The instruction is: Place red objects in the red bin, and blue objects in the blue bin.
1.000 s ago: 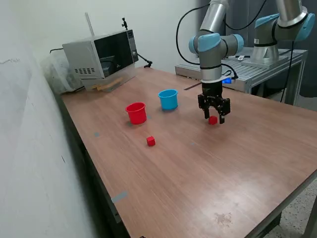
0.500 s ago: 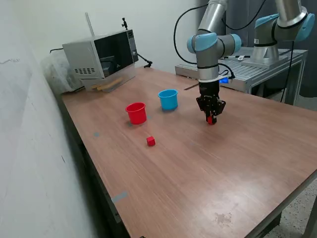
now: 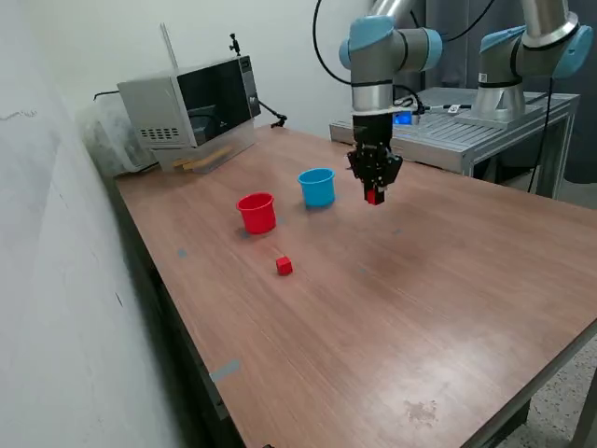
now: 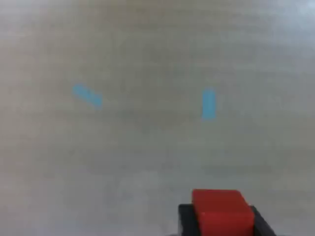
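So, going across the exterior view from its left: microwave (image 3: 191, 107) at the back of the table (image 3: 392, 317), then the red cup (image 3: 256, 212), w/ a loose red cube (image 3: 284, 266) lying on the wood nearer the camera, well apart from the cup. Next the light blue cup (image 3: 317, 187), both cups upright & open. Just to the exterior view's right of the blue cup hangs the gripper (image 3: 374, 192), clear of the tabletop, jaws pinched on a second red cube (image 3: 374, 196). Wrist view confirms: held cube (image 4: 221, 210) sits squarely between the black fingers (image 4: 185, 220), blurred wood and two blue tape marks (image 4: 208, 103) below. No dark blue cubes visible in either view.

Handling, as a judgement: cube looks rigid, light, flat-faced, prob. plastic or painted wood, so not fragile. Smooth faces could slip if the pinch is weak or off-centre; a grip across two opposite flat faces, centred, seems best, approx. what's shown now. Being light, it may bounce on release, so drop low inside the red cup. Cups look thin & light too; a bump could tip them.
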`<state>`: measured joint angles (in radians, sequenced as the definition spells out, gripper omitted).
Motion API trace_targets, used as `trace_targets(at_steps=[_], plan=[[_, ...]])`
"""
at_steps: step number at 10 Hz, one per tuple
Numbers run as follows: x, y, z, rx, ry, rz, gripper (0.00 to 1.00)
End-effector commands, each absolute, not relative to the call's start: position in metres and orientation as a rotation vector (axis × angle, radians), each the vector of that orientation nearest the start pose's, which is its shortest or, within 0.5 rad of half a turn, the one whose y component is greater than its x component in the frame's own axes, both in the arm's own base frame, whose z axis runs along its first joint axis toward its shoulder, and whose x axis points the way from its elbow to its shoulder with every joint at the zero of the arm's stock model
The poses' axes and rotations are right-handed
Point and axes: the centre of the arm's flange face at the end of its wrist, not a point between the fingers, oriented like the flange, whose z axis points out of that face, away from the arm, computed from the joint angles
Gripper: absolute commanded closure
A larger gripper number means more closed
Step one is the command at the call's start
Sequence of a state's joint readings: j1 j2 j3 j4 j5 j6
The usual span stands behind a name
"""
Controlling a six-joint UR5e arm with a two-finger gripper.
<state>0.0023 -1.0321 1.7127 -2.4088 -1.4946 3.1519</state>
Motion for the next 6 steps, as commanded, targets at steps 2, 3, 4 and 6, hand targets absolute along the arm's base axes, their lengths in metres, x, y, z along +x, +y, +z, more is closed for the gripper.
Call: trace_targets(at_steps=[2,3,4,6], plan=[[-0.694,-0.087,0.321,-2.300,2.465,0.350,1.00],[-0.708,-0.069,0.328,-2.264,2.485,0.408,1.00],[-0.721,-0.041,0.323,-2.213,2.505,0.438,1.00],[-0.746,0.009,0.304,-2.132,2.536,0.457,1.00]])
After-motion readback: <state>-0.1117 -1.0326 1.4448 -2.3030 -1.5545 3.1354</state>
